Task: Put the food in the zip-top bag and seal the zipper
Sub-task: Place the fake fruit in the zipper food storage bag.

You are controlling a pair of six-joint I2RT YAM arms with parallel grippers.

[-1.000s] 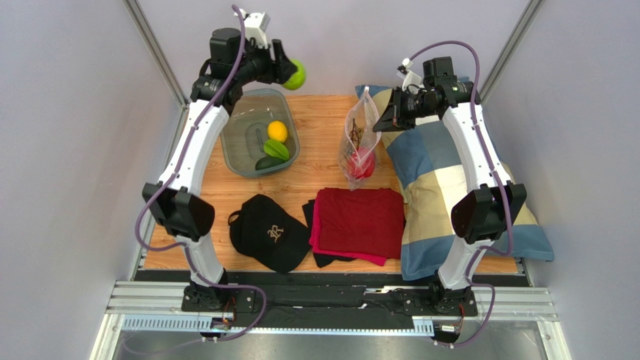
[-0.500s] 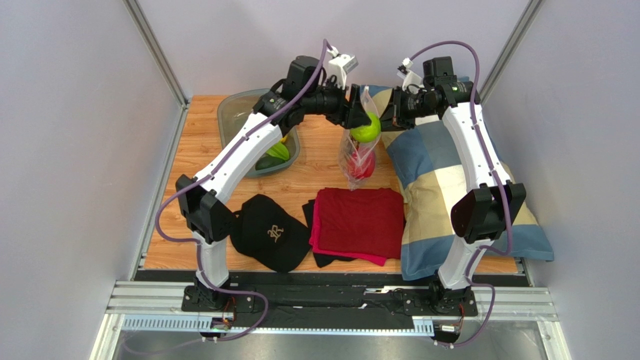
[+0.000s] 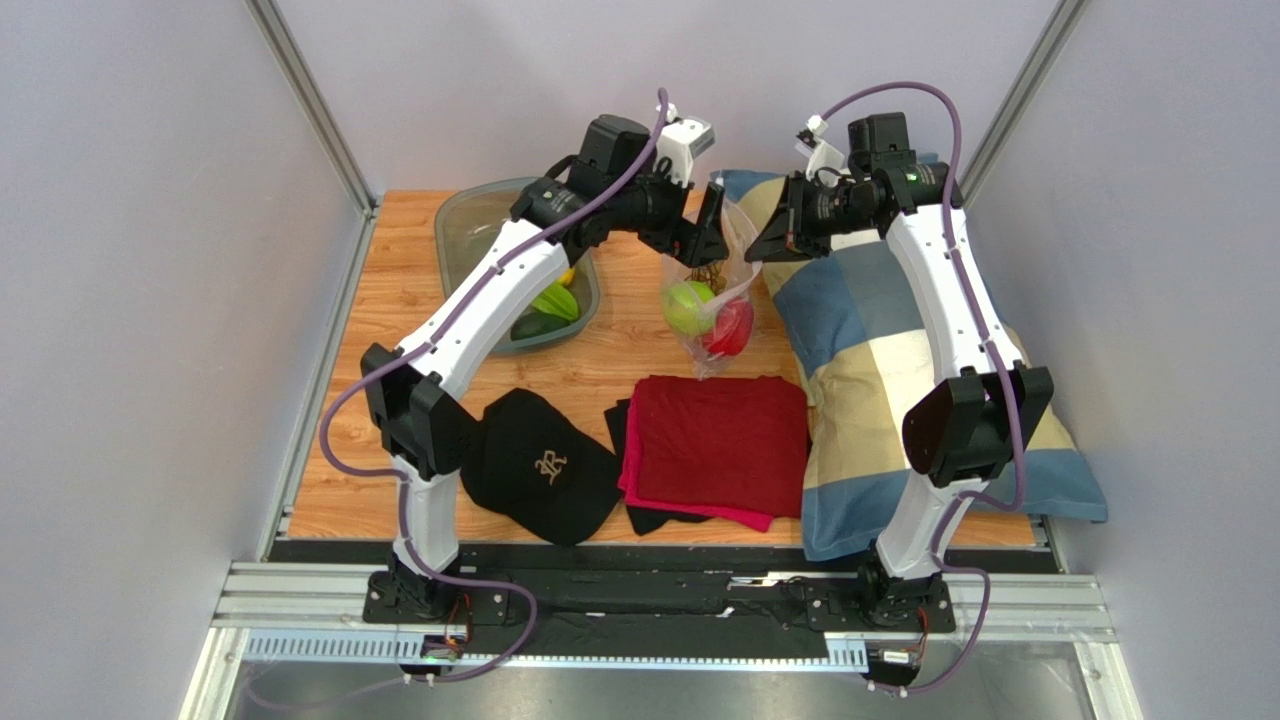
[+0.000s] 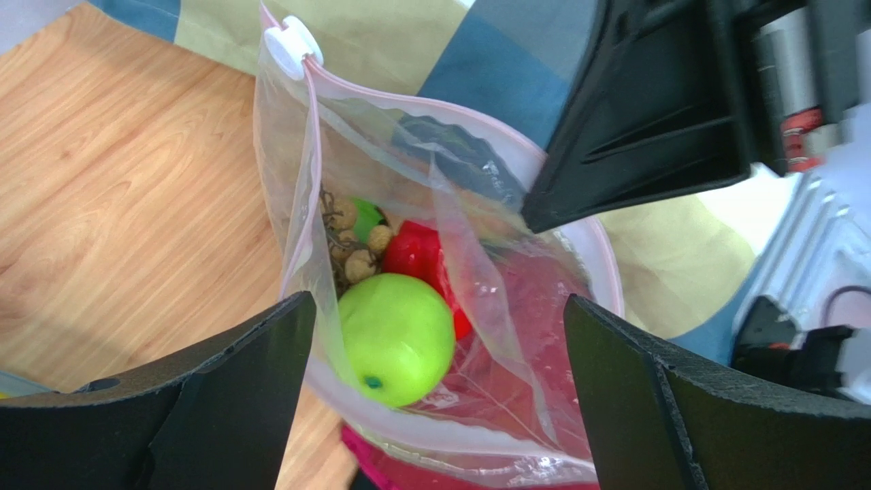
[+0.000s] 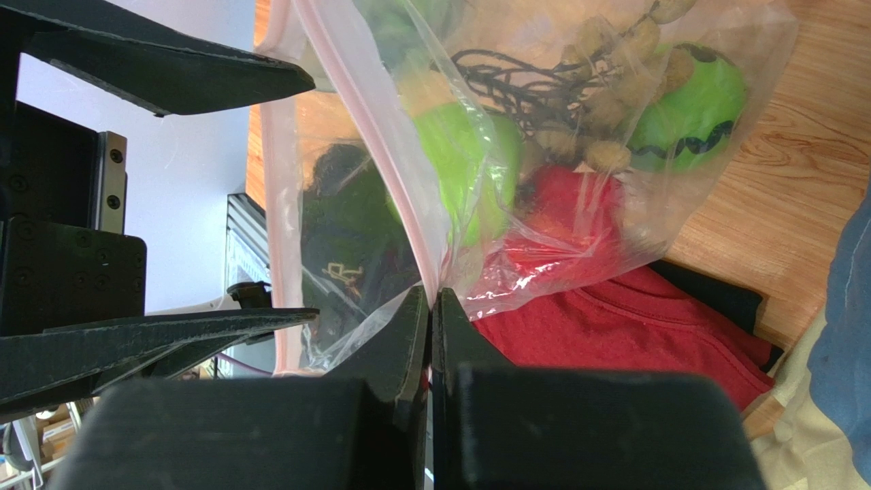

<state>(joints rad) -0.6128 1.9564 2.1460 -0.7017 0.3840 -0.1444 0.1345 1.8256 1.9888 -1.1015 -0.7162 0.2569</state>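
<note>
The clear zip-top bag [image 3: 709, 308] hangs open over the table. My right gripper [image 3: 763, 240] is shut on its rim at the pink zipper strip [image 5: 378, 143], as the right wrist view [image 5: 429, 296] shows. My left gripper [image 3: 706, 237] is open and empty just above the bag's mouth [image 4: 438, 306]. Inside the bag lie a green apple [image 4: 396, 337], the red pepper [image 4: 419, 253], the brownish grape bunch [image 5: 603, 112] and a green round toy with a dark wavy band. The white zipper slider [image 4: 288, 46] sits at one end of the mouth.
The grey-green tray [image 3: 481, 210] at the back left holds the star fruit [image 3: 553, 300] and a dark green piece [image 3: 534, 324]; my left arm hides most of it. A black cap [image 3: 538, 462], a red cloth [image 3: 718, 443] and a plaid pillow [image 3: 872, 375] lie nearer.
My left arm swung from over the tray to the bag carrying a green apple, then opened. The apple dropped into the bag. My right gripper kept holding the rim.
</note>
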